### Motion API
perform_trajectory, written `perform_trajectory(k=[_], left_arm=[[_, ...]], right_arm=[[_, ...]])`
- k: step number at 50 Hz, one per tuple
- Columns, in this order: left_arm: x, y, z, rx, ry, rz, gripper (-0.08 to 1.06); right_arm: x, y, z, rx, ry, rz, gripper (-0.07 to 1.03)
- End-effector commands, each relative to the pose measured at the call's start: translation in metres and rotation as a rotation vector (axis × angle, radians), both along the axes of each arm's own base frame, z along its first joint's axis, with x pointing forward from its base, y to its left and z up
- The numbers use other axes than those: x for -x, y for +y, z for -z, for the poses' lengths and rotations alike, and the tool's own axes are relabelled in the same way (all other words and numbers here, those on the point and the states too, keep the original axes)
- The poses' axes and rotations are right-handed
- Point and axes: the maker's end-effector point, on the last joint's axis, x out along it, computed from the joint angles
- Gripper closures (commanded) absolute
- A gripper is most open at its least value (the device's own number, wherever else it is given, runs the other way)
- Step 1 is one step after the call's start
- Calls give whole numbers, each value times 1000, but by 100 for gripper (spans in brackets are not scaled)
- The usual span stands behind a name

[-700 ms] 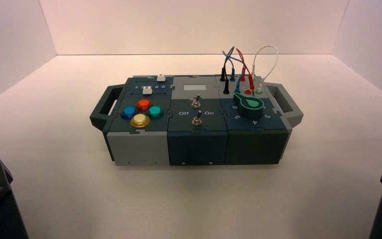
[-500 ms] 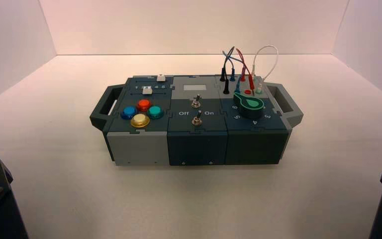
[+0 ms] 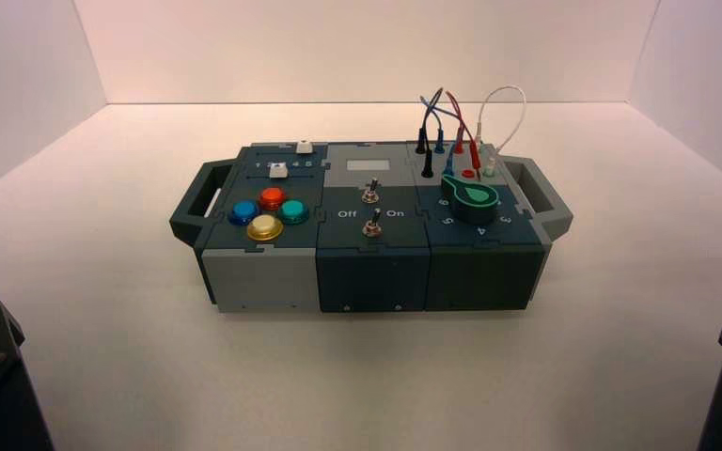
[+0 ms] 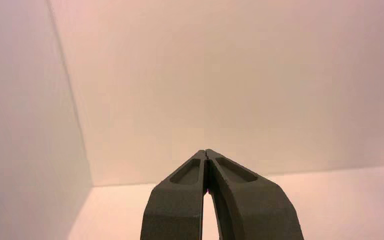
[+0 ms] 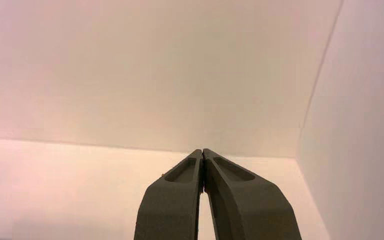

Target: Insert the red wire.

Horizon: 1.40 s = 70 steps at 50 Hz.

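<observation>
The red wire [image 3: 466,124] arches in a thin loop among the wires at the back right corner of the box [image 3: 367,272]. One of its red plugs [image 3: 459,145] stands upright by the sockets, and a red socket [image 3: 469,174] lies just in front, behind the green knob [image 3: 471,198]. From here I cannot tell which plug ends are seated. Both arms are raised at the near corners, far from the box. My left gripper [image 4: 206,152] is shut on nothing and faces a bare wall. The right gripper [image 5: 202,151] is also shut and holds nothing.
Blue [image 3: 440,117], black [image 3: 424,127] and white [image 3: 503,103] wires crowd the same corner. Round buttons [image 3: 268,211] sit on the box's left part and two toggle switches [image 3: 371,209] in its middle. A handle [image 3: 536,193] sticks out at each end. White walls enclose the table.
</observation>
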Motion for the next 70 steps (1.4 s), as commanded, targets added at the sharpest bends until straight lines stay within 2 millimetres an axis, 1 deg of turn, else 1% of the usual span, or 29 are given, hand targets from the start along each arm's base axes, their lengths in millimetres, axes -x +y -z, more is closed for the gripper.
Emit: perform_trajectory(k=[1, 2, 5, 10, 12, 16, 23, 25, 28, 29, 31, 32, 33, 35, 42, 46, 52, 57, 62, 66, 70], left_arm=[[-7, -14, -6, -6, 25, 50, 100], [-7, -16, -5, -8, 33, 56, 100], [-9, -29, 3, -17, 84, 102, 100], [-9, -50, 9, -29, 132, 176, 100], [-7, -57, 13, -35, 153, 200, 100], [-2, -77, 23, -37, 206, 269, 100], [7, -108, 33, -46, 273, 376, 101], [12, -122, 39, -54, 308, 424, 101], [15, -132, 45, -67, 336, 457, 101], [17, -139, 50, -76, 360, 477, 101], [18, -143, 55, -85, 380, 488, 101], [21, -152, 66, -98, 428, 513, 101], [23, -156, 69, -103, 444, 523, 101], [26, -162, 77, -109, 476, 540, 101], [32, -181, 92, -95, 549, 577, 101], [36, -197, 103, -69, 608, 592, 101], [38, -212, 110, -47, 640, 609, 101], [42, -226, 116, -36, 660, 631, 101], [48, -239, 121, -49, 670, 662, 101], [54, -247, 126, -67, 682, 686, 101], [58, -252, 130, -84, 690, 703, 101]], right_arm=[[-5, 3, -7, -2, 16, -9, 99], [-5, 3, -6, -1, 22, -9, 99], [-7, 3, 0, 0, 57, -9, 99], [-6, 7, 2, -3, 80, -23, 99], [-5, 9, 3, -3, 90, -32, 99], [-4, 17, 8, -2, 119, -62, 99], [-4, 26, 14, 5, 162, -93, 99], [-5, 28, 18, 8, 184, -100, 99], [-7, 28, 22, 11, 206, -101, 99], [-9, 29, 24, 14, 221, -103, 99], [-9, 29, 26, 16, 232, -103, 99], [-12, 30, 30, 19, 259, -105, 99], [-13, 31, 31, 22, 265, -107, 99], [-15, 33, 34, 27, 281, -112, 99], [-18, 42, 41, 42, 329, -145, 99], [-18, 50, 49, 53, 374, -171, 99], [-17, 56, 57, 66, 420, -192, 99], [-14, 62, 68, 81, 479, -213, 99], [-9, 72, 76, 107, 535, -253, 99], [-4, 81, 82, 131, 584, -289, 99], [0, 87, 90, 151, 643, -312, 99]])
